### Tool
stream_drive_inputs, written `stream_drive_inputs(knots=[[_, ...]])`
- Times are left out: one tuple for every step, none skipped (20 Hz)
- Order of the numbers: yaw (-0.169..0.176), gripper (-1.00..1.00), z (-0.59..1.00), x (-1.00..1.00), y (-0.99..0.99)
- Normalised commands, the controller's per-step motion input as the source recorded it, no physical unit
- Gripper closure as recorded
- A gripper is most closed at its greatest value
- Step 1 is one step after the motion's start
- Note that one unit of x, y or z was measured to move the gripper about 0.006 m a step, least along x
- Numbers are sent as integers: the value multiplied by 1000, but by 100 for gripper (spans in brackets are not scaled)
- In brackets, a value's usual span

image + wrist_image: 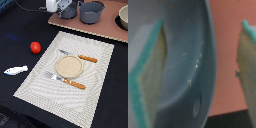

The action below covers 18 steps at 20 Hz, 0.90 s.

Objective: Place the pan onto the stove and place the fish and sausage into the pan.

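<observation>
pan [68,11] sits on stove [102,22] at counter's far edge; tool [60,7] astride its rim, pads [148,75] apart. fish [16,70] and sausage [35,47] lie on counter beside placemat [95,80], not yet moved. first step looks nearly done.

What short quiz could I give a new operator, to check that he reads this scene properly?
1. True or false: the fish lies in the pan.
2. The sausage rests on: A the placemat, B the dark table, C the plate.
3. Fill in: the gripper has its fingers on either side of the pan's ____.
Key: 1 false; 2 B; 3 rim.
</observation>
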Motion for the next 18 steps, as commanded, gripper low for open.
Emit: stream_drive_inputs(knots=[[-18,-100,954,0,-351],[-14,-100,954,-100,-637],[-1,-100,897,-91,-791],[0,-100,814,-6,-974],[0,-100,780,-17,-977],[0,-100,703,-20,-986],[0,-100,649,-14,-983],[0,-100,597,-17,-989],[0,-100,551,-9,-991],[0,-100,497,0,-991],[0,-100,451,0,-991],[0,-100,383,0,-974],[0,-100,354,0,-963],[0,-100,329,-17,-966],[0,-100,274,-29,-969],[0,-100,251,-17,-974],[0,-100,217,0,-977],[0,-100,203,0,-994]])
